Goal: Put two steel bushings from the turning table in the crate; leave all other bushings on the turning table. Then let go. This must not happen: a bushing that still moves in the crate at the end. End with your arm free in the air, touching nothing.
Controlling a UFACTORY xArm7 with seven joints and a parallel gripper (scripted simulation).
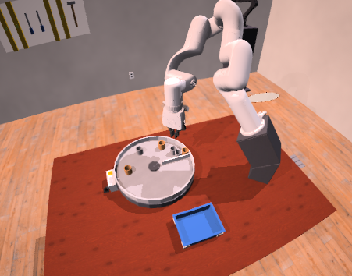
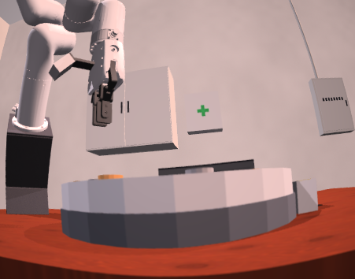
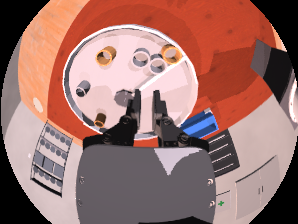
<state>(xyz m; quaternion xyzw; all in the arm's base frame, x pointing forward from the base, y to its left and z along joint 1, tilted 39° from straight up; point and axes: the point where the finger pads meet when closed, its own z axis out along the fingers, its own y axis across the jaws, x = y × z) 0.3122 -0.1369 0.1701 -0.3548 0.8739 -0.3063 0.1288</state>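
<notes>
The round grey turning table stands on the red mat. On it are three steel bushings: one at the back left and two close together at the back right. Three orange bushings stand there too. My gripper hangs above the table's back rim, its fingers a narrow gap apart with nothing between them. The blue crate is empty in front of the table.
A raised bar runs from the table's hub to its rim. A small white box sits against the table's left side. The arm's dark base stands to the right of the table.
</notes>
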